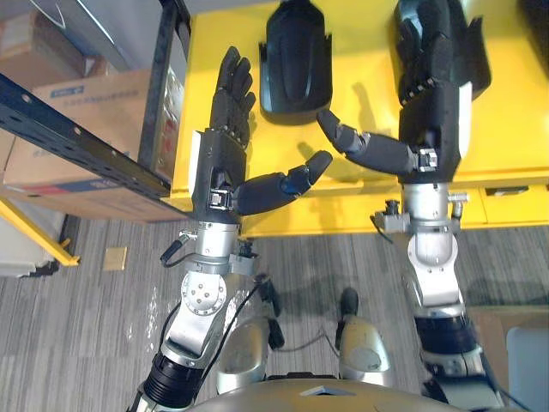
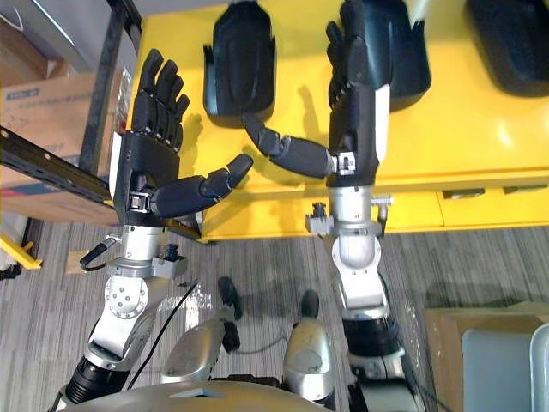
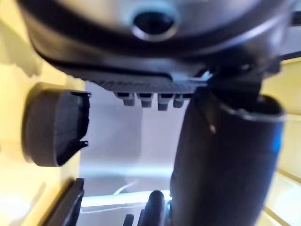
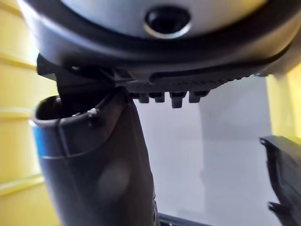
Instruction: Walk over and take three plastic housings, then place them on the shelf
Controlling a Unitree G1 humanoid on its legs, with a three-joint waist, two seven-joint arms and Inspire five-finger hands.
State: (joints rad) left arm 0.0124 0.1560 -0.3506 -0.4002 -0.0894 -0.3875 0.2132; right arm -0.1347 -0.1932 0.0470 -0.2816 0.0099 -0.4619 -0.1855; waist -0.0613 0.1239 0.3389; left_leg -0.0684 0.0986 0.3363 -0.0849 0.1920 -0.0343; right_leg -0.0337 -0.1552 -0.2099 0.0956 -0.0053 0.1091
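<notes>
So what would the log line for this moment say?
left hand: open, empty | right hand: open, empty | housings: on yellow table, none picked

Three black housings lie in a row on the yellow table (image 2: 480, 137), well apart: left housing (image 2: 240, 64) in full view, rounded end nearest the robot; middle housing (image 2: 410, 51) partly hidden; right housing (image 2: 510, 43) cut by the view's edge
</notes>
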